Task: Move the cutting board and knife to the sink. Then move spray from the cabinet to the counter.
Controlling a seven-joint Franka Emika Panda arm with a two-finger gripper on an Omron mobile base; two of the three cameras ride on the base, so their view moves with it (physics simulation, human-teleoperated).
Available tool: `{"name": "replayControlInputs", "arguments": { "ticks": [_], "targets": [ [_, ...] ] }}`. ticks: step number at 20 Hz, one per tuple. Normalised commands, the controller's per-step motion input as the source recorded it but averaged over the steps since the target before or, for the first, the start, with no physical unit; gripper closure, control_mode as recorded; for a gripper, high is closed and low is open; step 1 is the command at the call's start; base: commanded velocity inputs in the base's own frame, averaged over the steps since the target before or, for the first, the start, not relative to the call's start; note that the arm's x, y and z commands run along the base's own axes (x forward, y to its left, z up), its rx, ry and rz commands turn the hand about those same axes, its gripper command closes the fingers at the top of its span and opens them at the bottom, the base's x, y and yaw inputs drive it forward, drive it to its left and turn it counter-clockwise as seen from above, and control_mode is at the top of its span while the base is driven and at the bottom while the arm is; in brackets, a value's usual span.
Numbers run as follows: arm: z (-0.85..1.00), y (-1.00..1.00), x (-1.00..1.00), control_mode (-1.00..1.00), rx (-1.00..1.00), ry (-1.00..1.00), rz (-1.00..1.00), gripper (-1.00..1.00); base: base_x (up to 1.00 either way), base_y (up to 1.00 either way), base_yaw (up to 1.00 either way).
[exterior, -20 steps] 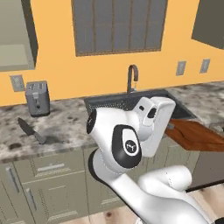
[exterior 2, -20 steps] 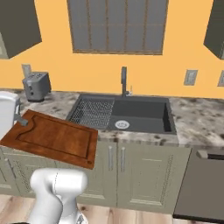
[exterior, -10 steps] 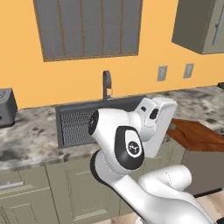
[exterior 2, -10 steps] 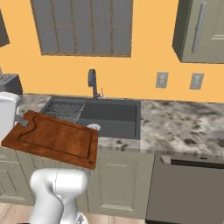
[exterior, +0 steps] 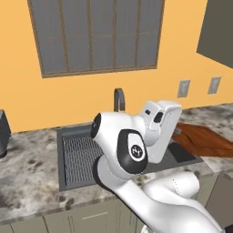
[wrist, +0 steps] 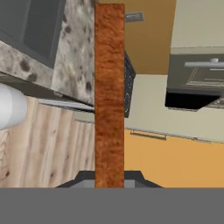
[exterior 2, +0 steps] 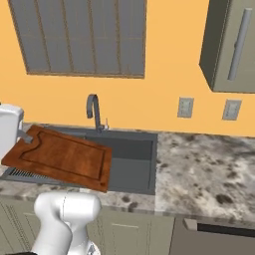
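Presently the gripper (wrist: 109,183) is clamped on the cutting board (exterior 2: 64,157), gripping it at one short end; in the hand view the board runs straight away from the fingers as a narrow edge-on strip. The board is held clear above the front of the sink (exterior 2: 134,164), roughly level. Beyond it stand the faucet (exterior 2: 93,110) and the counter (exterior 2: 209,169).

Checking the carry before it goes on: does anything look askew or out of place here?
The cutting board is off the counter, clamped at one short end by the gripper and held roughly level above the sink. Nothing looks spilled or damaged.
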Motion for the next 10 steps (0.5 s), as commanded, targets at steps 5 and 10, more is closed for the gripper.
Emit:
{"name": "replayControlInputs", "arguments": {
  "ticks": [5,10],
  "targets": [
    [0.00,0.00,0.00,1.00,0.00,0.00,0.00,1.00,0.61,-0.39,0.01],
    [0.00,0.00,0.00,1.00,0.00,0.00,0.00,1.00,0.47,-0.38,0.03]
  ]
}}
